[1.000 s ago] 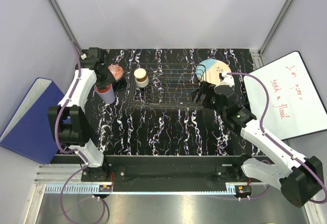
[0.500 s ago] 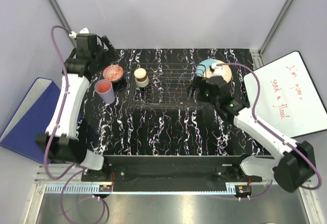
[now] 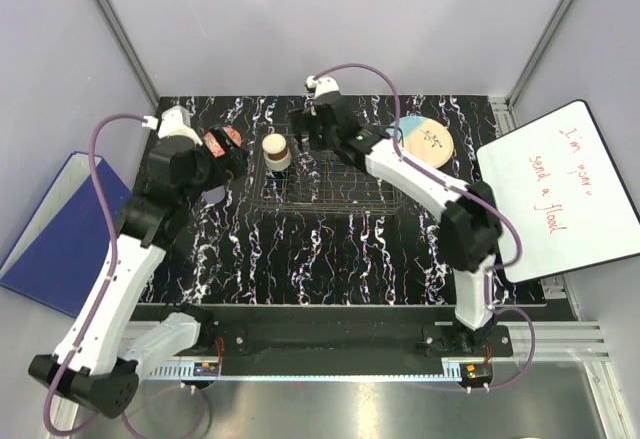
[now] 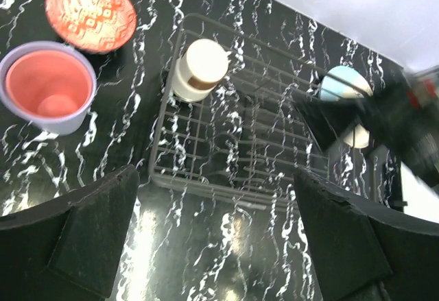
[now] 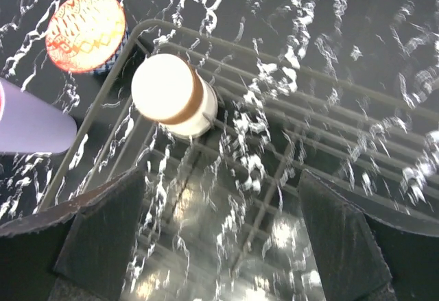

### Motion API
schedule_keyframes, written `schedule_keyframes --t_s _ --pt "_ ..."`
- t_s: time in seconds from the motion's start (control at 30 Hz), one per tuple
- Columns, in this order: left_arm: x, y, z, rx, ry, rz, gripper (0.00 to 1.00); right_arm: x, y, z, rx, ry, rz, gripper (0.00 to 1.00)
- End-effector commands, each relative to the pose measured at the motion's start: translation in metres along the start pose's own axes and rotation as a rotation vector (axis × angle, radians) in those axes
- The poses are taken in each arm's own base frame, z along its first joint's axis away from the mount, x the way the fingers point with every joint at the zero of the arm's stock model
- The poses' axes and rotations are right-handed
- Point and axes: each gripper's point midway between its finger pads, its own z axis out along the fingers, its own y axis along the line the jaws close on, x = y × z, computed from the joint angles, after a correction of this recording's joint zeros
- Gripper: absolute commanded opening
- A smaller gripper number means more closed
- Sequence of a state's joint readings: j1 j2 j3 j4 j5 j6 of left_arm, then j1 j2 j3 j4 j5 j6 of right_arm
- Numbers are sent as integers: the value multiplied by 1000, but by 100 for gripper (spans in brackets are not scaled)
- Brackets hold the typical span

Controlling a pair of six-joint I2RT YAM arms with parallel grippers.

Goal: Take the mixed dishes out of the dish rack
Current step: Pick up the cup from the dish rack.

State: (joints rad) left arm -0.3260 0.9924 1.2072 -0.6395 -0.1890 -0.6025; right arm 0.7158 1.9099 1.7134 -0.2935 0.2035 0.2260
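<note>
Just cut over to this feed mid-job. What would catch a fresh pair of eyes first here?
A lone whitish cup sits in the far-left corner of the otherwise bare dish rack, the right end effector hovering open over the rack near it. Left of the rack on the table are the red-orange bowl and a lavender cup, pink inside; the blue-and-cream plate lies to its right.

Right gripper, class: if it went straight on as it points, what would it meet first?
The right gripper would probably meet the wire floor of the dish rack first, just beside the whitish cup, though depth is hard to judge.
</note>
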Motion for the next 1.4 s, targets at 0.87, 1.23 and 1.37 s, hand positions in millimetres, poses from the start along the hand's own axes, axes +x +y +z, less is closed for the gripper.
schedule_keyframes --t_s 0.87,1.23,1.37 --pt "40 16 -7 16 1 26 99 45 86 128 -274 127 -119 100" --pt "45 17 -3 11 17 36 99 57 88 143 -251 122 -117 88" --pt "47 18 -2 10 20 34 99 58 86 141 -241 126 -118 61"
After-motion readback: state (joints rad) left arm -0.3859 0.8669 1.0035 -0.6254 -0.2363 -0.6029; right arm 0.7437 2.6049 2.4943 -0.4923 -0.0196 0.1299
